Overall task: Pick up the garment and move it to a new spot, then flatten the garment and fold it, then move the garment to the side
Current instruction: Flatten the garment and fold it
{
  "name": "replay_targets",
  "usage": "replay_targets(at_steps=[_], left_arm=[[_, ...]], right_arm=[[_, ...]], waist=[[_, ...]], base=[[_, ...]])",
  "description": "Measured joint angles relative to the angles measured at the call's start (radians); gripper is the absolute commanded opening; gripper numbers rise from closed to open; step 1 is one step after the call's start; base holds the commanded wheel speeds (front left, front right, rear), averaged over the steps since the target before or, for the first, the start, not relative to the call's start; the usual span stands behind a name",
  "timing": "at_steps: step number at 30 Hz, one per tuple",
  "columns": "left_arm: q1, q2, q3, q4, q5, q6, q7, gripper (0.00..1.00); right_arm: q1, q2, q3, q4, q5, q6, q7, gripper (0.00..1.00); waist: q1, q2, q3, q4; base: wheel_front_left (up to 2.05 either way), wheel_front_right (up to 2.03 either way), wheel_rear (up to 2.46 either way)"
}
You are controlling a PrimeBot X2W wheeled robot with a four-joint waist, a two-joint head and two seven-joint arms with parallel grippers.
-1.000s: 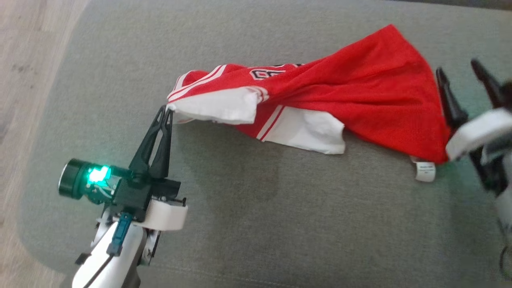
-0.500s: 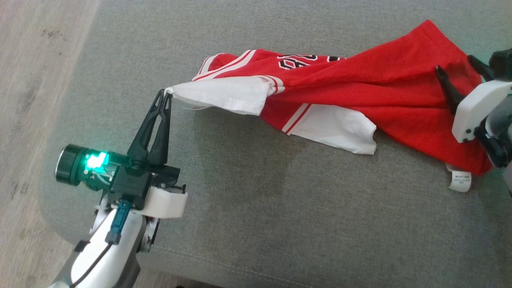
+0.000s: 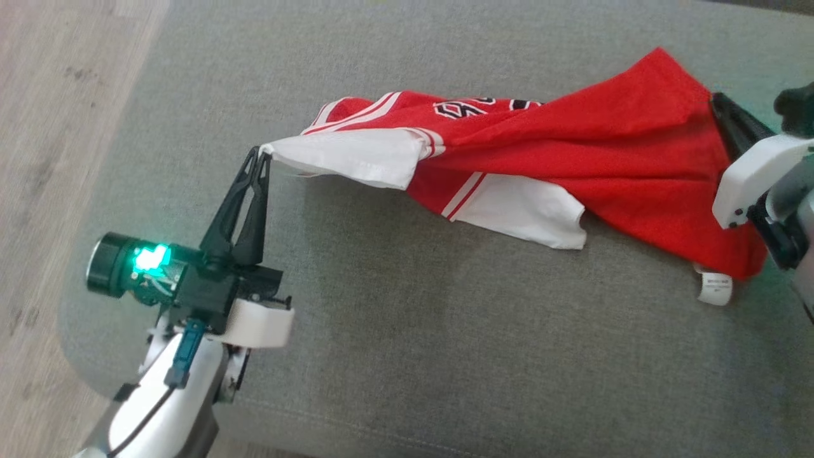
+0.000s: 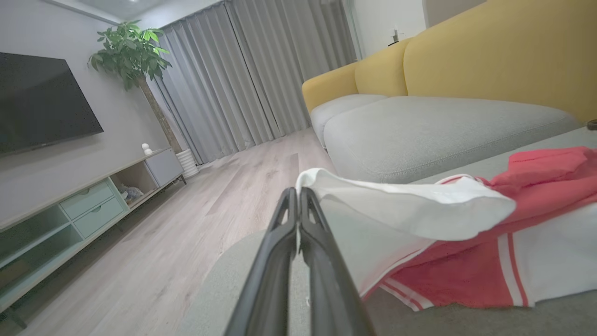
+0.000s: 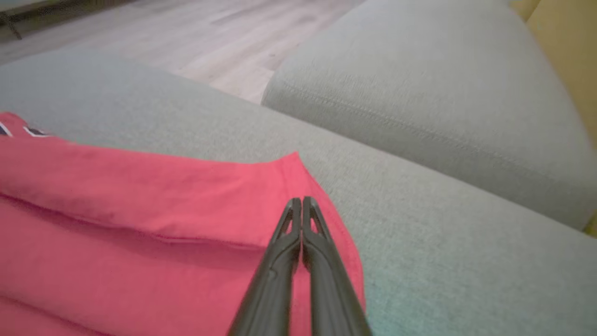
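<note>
We are holding the red mesh garment (image 3: 572, 146), white-sleeved, stretched and creased across the grey woven sofa cushion (image 3: 407, 350). Our right jaws, gaping a second ago, are now pinching shut on its red hem; our left jaws are clamping a white sleeve.

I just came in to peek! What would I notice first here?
The bright red and white basketball jersey, stretched across the grey fabric sofa cushion. At its left end the left gripper pinches a white sleeve, a green light glowing on its wrist. The right gripper is shut at the red hem corner.
</note>
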Motion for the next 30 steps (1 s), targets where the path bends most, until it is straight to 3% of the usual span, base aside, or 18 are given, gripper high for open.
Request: replay_targets(at_steps=[8,13,15,21,30], left_arm=[[-0.081,0.087,0.009,-0.043,0.021,-0.045,0.004,0.0],[-0.164,0.151,0.037,-0.079,0.02,-0.082,0.076,0.0],[-0.158,0.166,0.04,-0.097,0.012,-0.087,0.115,0.0],[-0.07,0.165,0.054,-0.152,-0.035,-0.051,0.139,0.0],[0.06,0.14,0.069,-0.171,-0.07,0.001,0.102,0.0]], right_arm=[[-0.064,-0.005,-0.015,-0.001,0.05,0.0,-0.143,0.0],[-0.075,-0.022,0.05,-0.063,0.086,0.0,-0.109,0.0],[-0.049,-0.027,0.1,-0.113,0.139,0.0,-0.061,1.0],[0.047,-0.063,0.206,-0.183,0.236,0.0,-0.002,1.0],[0.063,-0.106,0.299,-0.232,0.396,0.0,0.029,1.0]], waist=[[0.0,0.0,-0.096,-0.033],[-0.0002,0.0001,-0.178,-0.068],[-0.0003,0.0001,-0.202,-0.097],[-0.0002,0.0001,-0.179,-0.095],[0.0,0.0,-0.105,0.028]], base=[[0.0,0.0,0.0],[0.0,0.0,0.0],[0.0,0.0,0.0],[0.0,0.0,0.0],[0.0,0.0,0.0]])
